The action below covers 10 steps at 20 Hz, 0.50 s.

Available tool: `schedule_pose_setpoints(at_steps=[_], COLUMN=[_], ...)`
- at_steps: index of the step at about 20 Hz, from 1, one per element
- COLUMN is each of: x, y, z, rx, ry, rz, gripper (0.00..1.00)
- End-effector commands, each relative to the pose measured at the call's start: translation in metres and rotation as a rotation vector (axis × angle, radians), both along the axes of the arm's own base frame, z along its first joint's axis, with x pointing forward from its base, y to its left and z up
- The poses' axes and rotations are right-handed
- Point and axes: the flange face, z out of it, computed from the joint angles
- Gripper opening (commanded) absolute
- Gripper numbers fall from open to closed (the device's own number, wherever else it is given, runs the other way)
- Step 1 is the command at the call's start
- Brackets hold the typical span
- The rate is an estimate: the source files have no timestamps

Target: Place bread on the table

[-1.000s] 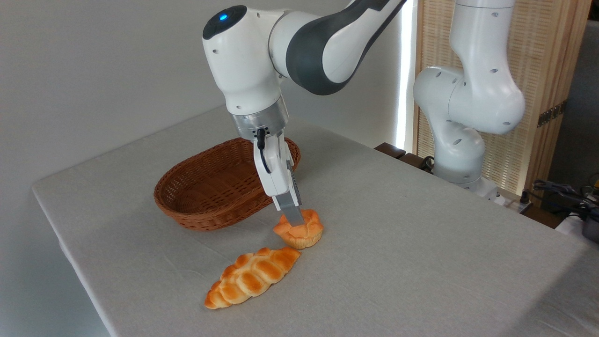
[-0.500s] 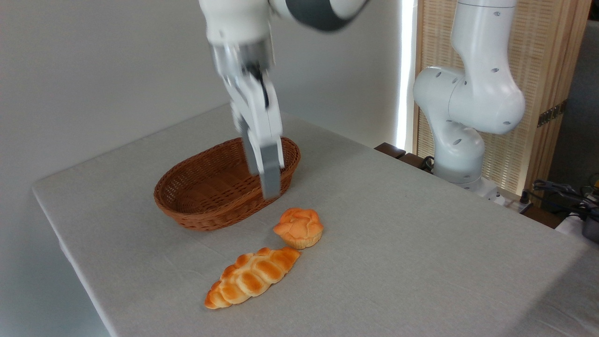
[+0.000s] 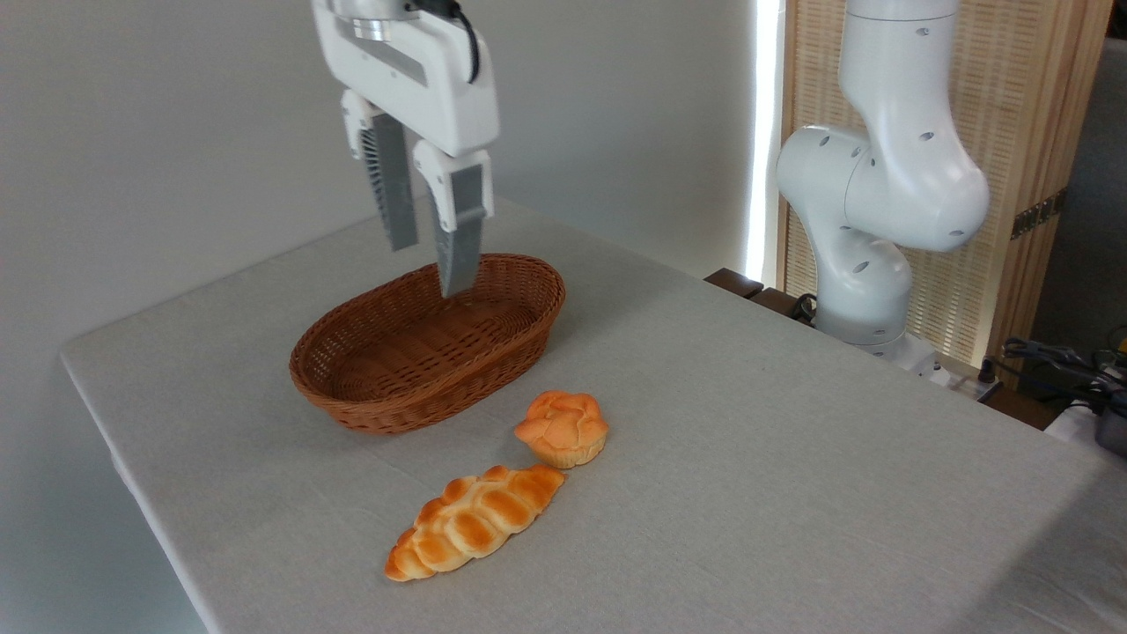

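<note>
The bread (image 3: pixel 563 427), a small round bun with an orange knotted top and paler base, sits upright on the grey cloth of the table (image 3: pixel 775 475), just right of the basket's near end. My gripper (image 3: pixel 430 261) hangs high above the wicker basket, well up and to the left of the bread. Its two grey fingers (image 3: pixel 461 231) stand apart with nothing between them, so it is open.
A brown oval wicker basket (image 3: pixel 370 374) stands left of centre, nothing visible inside. A long braided golden loaf (image 3: pixel 474 521) lies in front of the bun, almost touching it. The arm's white base (image 3: pixel 867 264) rises at the right, with cables (image 3: pixel 1057 361) beyond it.
The gripper let go of the bread, then rose and swung left over the basket, turning so both fingers show. The bread stayed where it was set down.
</note>
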Motion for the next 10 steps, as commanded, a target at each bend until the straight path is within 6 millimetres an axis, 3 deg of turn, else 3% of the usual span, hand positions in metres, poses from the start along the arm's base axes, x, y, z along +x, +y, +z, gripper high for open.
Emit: schedule_pose_setpoints(at_steps=[1,10], x=[0.0077,0.0077], y=[-0.0101,-0.0028], z=[-0.0009,-0.0052], rx=[0.055,0.062], ry=[0.045,0.053], rz=[0.031,0.015], gripper=[1.0,1.0])
